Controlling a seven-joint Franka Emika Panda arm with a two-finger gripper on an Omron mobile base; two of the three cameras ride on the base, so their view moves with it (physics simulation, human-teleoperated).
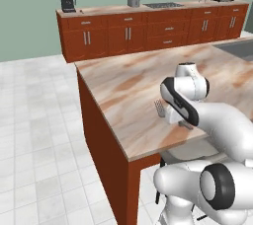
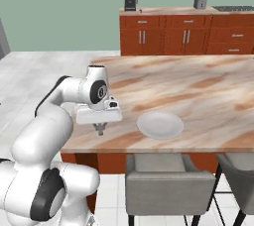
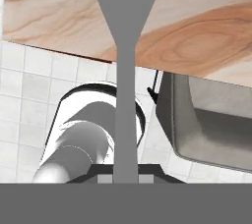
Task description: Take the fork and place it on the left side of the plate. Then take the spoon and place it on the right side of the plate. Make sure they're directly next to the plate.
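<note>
My gripper point(image 2: 100, 130) is shut on the fork point(image 3: 125, 70), a slim grey metal one. It hangs just above the island counter's near edge, left of the plate. In the hand view the fork's handle runs up from between the fingertips and widens toward the head at the top. In the left base view the fork's tines point(image 1: 159, 108) stick out beside the hand, over the counter. The round white plate point(image 2: 159, 124) lies on the counter near its front edge, about a hand's width right of the gripper. The spoon is out of view.
The marble-look island counter point(image 2: 198, 86) ends just under the gripper, with tiled floor below. Grey stools point(image 2: 163, 180) stand under the counter's front edge, one also in the hand view point(image 3: 206, 120). A sink point(image 1: 237, 49) sits at the island's far end.
</note>
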